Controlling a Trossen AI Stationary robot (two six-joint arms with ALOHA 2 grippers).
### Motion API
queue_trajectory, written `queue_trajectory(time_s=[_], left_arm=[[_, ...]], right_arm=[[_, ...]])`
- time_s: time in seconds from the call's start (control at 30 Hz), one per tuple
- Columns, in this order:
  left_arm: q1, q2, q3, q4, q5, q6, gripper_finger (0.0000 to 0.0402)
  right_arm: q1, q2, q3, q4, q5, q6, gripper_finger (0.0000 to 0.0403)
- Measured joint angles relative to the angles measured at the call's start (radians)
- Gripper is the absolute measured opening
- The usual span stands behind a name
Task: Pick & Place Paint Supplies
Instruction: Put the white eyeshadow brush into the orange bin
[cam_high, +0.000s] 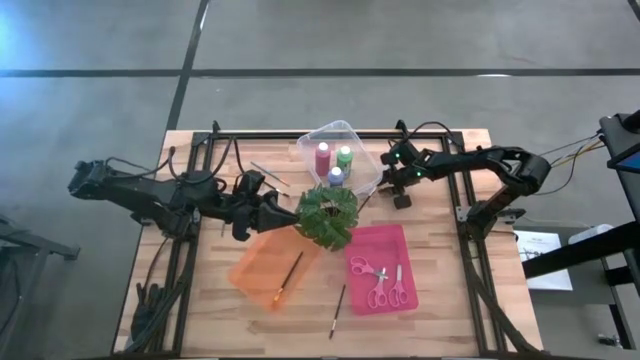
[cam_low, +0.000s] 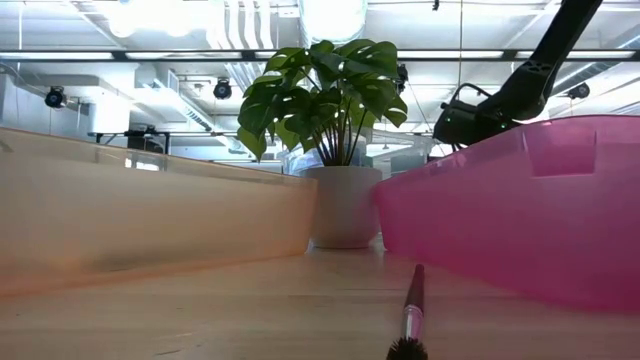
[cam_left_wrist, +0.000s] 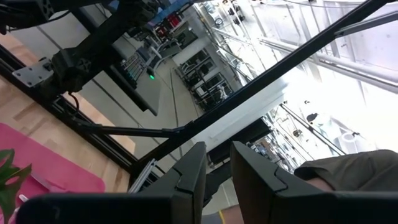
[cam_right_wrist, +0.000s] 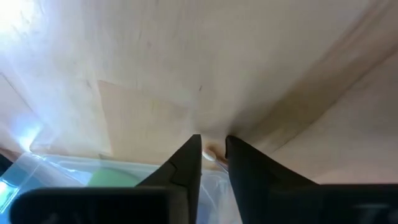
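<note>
I count three bottles (cam_high: 334, 161) in the clear tub (cam_high: 362, 135), scissors (cam_high: 380, 282) in pink, one brush (cam_high: 290, 277) in orange; several other brushes lie loose. Both grippers, left (cam_left_wrist: 215, 163) and right (cam_right_wrist: 213, 152), show nearly pressed-together fingers, empty.

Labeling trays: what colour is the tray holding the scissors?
Pink, translucent tray holding both scissors; clearest in the high view.

Pretty tight ahead of the right gripper (cam_high: 385, 168): its narrow jaws are crowded by the clear tray's rim (cam_high: 372, 160), bare table (cam_high: 440, 235) beside them.
</note>
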Motion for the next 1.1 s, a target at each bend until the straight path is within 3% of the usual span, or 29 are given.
queue_trajectory(time_s=[0.27, 0.57, 1.1], left_arm=[[0.000, 0.000, 0.000, 0.000, 0.003, -0.002, 0.0084], [-0.009, 0.000, 0.000, 0.000, 0.008, -0.034, 0.0084], [-0.009, 0.000, 0.000, -0.001, 0.008, -0.033, 0.0084]], right_arm=[[0.078, -0.001, 0.002, 0.011, 0.068, 0.095, 0.0047], [0.064, 0.013, 0.011, 0.049, 0.047, 0.083, 0.0047], [0.065, -0.041, 0.013, 0.047, 0.059, -0.092, 0.0046]])
